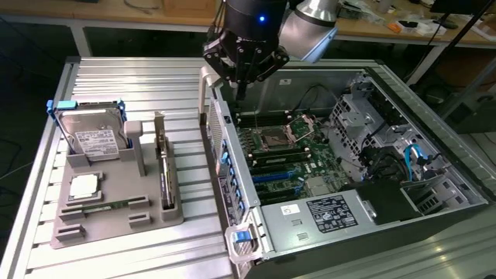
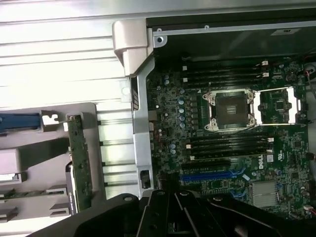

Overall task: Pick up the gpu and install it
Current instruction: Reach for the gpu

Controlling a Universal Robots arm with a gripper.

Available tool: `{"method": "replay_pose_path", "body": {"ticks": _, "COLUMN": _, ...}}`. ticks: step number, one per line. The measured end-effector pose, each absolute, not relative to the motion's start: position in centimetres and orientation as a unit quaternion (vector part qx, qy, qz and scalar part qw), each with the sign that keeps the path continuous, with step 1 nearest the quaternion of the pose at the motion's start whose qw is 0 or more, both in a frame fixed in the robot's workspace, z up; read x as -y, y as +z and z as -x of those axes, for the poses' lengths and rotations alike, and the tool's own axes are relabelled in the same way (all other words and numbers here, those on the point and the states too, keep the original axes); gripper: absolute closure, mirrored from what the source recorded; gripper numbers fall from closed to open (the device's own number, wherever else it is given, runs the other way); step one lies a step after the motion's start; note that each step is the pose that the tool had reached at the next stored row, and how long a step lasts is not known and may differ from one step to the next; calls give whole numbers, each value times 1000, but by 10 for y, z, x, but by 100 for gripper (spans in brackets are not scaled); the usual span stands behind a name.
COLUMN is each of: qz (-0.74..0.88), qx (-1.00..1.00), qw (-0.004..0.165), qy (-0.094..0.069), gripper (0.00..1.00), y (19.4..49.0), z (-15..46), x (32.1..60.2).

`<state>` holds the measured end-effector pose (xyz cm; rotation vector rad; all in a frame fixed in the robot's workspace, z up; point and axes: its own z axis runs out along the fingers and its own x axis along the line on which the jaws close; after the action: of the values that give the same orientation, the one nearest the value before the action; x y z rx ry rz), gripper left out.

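We see the hand (image 1: 241,92) hanging over the open computer case (image 1: 463,189), close to the case wall nearest the tabletop (image 1: 116,75). Its fingers are pressed together with nothing between them. The graphics card (image 1: 164,168) stands on its edge in a grey holder (image 1: 116,224) on the tabletop, beside the case and well apart from the hand. A hard drive (image 1: 93,139) sits in the same holder.

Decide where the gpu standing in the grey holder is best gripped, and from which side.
Likely best: pinch the gpu by its top edge, across both flat faces, coming straight down from above. It stands on edge in a slot of the grey holder, so its lower edge is seated and its upper edge is free.
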<state>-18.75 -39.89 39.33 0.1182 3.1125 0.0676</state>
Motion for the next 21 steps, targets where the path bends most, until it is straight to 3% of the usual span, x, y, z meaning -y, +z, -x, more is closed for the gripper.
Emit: {"method": "replay_pose_path", "body": {"ticks": 21, "qz": -38, "qx": -999, "qw": 13, "qy": 22, "gripper": 89, "y": 393, "z": 268, "x": 399}}
